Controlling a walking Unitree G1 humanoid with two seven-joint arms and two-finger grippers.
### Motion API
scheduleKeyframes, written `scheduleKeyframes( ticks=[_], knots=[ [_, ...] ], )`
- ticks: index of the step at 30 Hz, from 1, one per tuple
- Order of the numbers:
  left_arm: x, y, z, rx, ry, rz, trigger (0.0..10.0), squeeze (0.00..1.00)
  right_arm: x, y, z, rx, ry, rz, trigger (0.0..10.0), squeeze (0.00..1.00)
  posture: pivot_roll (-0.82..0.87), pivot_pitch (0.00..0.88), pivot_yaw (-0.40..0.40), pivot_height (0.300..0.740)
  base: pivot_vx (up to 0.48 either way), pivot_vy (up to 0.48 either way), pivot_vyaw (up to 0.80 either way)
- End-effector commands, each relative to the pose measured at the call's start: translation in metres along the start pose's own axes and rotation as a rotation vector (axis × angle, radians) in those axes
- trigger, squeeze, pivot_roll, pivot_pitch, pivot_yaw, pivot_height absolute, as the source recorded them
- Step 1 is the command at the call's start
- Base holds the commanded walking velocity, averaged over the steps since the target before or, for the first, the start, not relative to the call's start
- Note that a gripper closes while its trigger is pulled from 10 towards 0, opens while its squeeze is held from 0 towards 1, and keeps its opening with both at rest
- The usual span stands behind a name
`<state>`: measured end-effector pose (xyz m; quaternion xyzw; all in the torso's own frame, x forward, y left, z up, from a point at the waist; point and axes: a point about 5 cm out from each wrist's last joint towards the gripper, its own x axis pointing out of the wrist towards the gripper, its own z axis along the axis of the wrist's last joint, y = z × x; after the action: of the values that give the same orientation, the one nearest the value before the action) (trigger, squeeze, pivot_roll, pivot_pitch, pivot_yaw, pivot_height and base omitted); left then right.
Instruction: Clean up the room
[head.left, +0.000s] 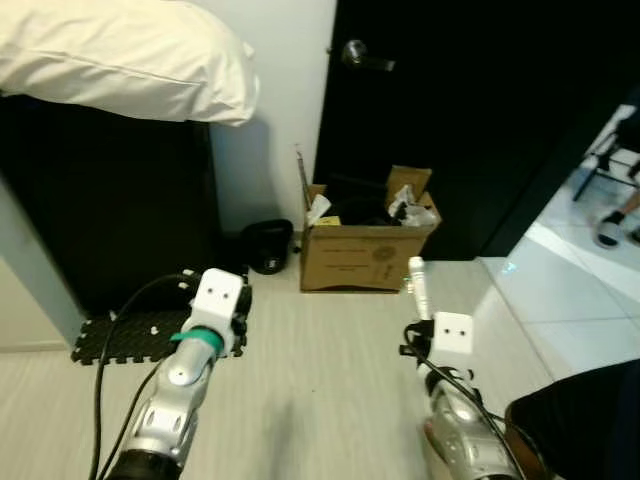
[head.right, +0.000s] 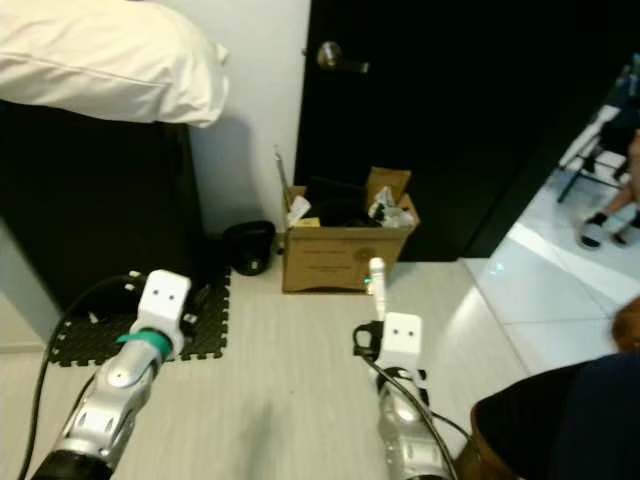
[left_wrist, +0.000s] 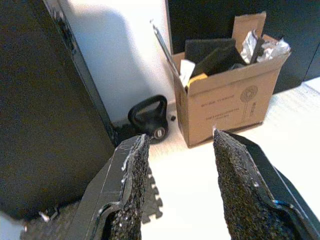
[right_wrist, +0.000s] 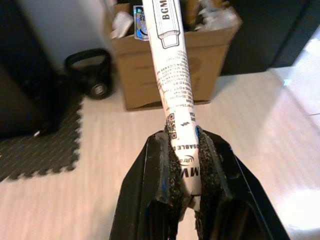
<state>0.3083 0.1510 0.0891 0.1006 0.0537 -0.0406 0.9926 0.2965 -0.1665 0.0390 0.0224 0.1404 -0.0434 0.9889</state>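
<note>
A white printed tube is clamped between the fingers of the right gripper and is held upright above the pale floor, short of the open cardboard box by the dark door and not yet over it. The box is already partly filled with dark items and crumpled paper, so it is judged that the tidying is under way and that this tube remains to be carried to the box and dropped in. The left gripper is held with its jaws spread and nothing between them, on the kettlebell side of the box, above the edge of a black foam mat.
</note>
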Motion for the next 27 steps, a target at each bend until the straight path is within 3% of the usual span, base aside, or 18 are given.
scheduleKeyframes(
  ticks=[1, 13, 27],
  knots=[
    [-0.0040, -0.0017, -0.0010, -0.021, -0.010, -0.002, 10.0, 0.00, -0.0023, -0.0042, -0.0065, 0.001, 0.029, -0.011, 10.0, 0.00, 0.13, 0.000, -0.013, 0.740, 0.000, 0.000, 0.00],
    [-0.0083, -0.0063, -0.0026, -0.066, -0.019, -0.007, 10.0, 0.00, -0.0040, -0.0051, -0.0071, -0.001, 0.024, 0.018, 10.0, 0.00, 0.12, 0.000, -0.032, 0.740, 0.044, 0.000, 0.00],
    [-0.0097, -0.0090, -0.0035, -0.076, -0.017, -0.008, 10.0, 0.00, -0.0061, -0.0062, -0.0057, 0.004, 0.016, 0.031, 10.0, 0.00, 0.12, 0.000, -0.037, 0.740, 0.273, 0.000, -0.80]
  ],
)
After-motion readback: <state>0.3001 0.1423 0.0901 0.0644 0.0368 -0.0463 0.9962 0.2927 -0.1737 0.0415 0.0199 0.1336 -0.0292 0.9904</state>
